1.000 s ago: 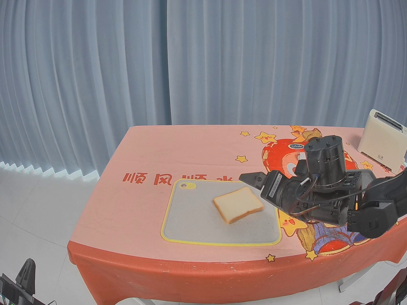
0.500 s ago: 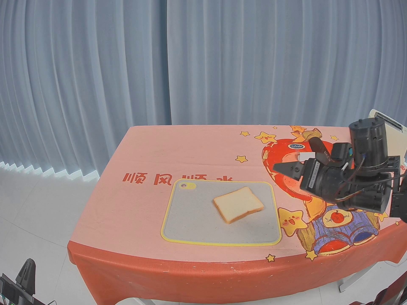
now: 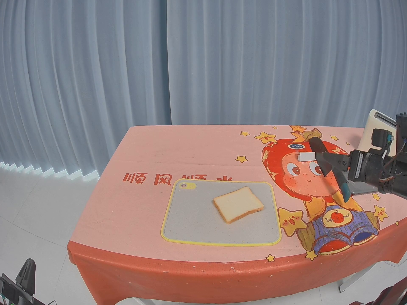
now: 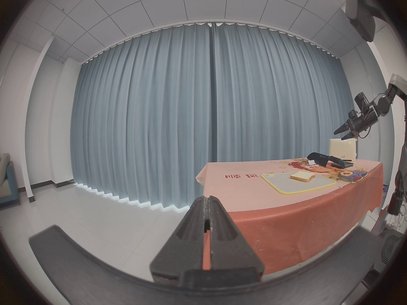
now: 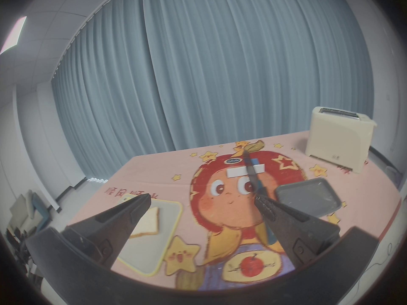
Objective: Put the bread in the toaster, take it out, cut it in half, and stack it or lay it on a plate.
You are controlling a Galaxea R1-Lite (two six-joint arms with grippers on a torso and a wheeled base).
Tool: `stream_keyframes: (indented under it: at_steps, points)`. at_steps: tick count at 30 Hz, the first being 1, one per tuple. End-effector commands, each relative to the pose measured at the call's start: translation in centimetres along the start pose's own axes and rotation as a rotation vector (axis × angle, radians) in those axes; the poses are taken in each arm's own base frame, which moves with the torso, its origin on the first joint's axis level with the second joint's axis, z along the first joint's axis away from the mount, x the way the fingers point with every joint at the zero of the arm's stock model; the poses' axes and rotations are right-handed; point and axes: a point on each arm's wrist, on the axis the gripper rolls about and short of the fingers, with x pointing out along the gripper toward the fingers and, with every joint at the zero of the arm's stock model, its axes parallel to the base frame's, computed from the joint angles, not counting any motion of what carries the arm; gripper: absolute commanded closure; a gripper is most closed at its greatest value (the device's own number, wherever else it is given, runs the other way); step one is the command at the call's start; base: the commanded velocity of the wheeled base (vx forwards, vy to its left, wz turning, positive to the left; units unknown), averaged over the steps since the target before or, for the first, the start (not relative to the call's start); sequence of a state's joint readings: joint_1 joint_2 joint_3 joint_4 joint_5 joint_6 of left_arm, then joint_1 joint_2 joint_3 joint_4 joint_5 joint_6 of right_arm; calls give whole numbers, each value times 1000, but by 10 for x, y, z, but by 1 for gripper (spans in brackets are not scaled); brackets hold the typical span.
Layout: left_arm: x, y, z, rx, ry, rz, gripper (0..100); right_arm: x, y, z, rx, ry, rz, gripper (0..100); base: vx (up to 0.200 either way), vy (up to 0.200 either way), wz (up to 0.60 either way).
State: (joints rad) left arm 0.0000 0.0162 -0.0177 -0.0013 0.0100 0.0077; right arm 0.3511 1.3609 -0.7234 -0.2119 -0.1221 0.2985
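Bread, one pale square slice [image 3: 238, 204], stays on the yellow-rimmed grey cutting board [image 3: 190, 225]. The right gripper [image 3: 335, 161] has drawn back from beside it toward the cream toaster [image 3: 377, 138].

Left wrist view: the left gripper [image 4: 206, 206] is clenched on nothing, well apart from the orange-clothed table [image 4: 296, 217].

Right wrist view: the right gripper's fingers [image 5: 114, 229] are spread wide over a dark knife [image 5: 253, 176].

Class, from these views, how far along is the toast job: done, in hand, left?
Done: nothing certain; the bread lies whole on the cutting board, toasting unclear. In hand: nothing; the right gripper is open. Left: cutting with the knife, laying halves on the grey tray.
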Motion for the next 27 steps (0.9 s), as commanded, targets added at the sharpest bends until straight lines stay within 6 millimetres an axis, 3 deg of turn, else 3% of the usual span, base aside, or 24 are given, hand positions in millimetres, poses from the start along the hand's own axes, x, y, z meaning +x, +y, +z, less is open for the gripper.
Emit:
stream_keyframes:
  at_steps: [1, 8, 21, 27]
  points:
    - [0, 0, -5, 2, 1, 1, 100, -4, -24, 7, -17, -34, -71, 0, 0, 0, 0]
    - [0, 0, -5, 0, 1, 1, 100, 10, -53, 8, -50, 16, -79, 0, 0, 0, 0]
    - [0, 0, -5, 2, 1, 1, 100, 47, -62, -3, -67, 120, -77, 0, 0, 0, 0]
    - [0, 0, -5, 0, 1, 1, 100, 73, -71, -9, -71, 144, -95, 0, 0, 0, 0]
